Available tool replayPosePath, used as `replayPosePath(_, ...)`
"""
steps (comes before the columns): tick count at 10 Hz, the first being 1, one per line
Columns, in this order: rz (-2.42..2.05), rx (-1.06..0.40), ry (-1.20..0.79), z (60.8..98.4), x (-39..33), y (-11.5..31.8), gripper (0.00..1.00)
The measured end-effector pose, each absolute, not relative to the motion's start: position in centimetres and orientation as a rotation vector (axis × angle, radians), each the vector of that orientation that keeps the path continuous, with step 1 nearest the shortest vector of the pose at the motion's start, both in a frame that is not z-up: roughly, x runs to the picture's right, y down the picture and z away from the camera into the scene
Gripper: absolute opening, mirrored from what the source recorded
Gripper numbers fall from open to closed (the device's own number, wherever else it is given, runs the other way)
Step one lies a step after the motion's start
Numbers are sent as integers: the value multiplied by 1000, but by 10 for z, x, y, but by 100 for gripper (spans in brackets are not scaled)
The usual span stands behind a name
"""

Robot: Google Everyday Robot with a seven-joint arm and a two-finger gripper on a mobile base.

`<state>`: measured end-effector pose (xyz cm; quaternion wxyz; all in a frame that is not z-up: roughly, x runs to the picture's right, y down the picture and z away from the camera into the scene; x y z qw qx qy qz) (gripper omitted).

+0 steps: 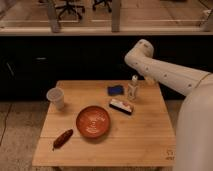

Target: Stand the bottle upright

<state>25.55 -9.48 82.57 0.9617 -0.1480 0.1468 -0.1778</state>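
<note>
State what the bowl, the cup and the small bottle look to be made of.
Round orange-red bowl: glossy, likely plastic or glazed ceramic. White tapered cup: matte, looks like paper. Slim pale bottle: translucent, probably plastic, white cap, upright. The end effector is hidden behind the arm, near the table's far edge.

On the wooden table in mid-frame: one slim pale capped bottle, one white paper cup, one orange-red round bowl, one small blue flat pad, one white-and-dark rectangular block, one dark reddish elongated piece; one gripper at the table's upper-right edge.

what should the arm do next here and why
Probably keep the arm lifted clear rather than reach in again. The bottle appears to stand upright already near the table's far edge, beside the blue object. The gripper is not clearly visible; it seems to sit behind the arm's elbow, off the bottle.
</note>
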Motion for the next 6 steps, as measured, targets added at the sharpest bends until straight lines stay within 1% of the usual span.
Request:
replayPosePath(3,-254,-369,150,842,273,-93,80)
replayPosePath(6,-193,-407,44,860,277,-88,80)
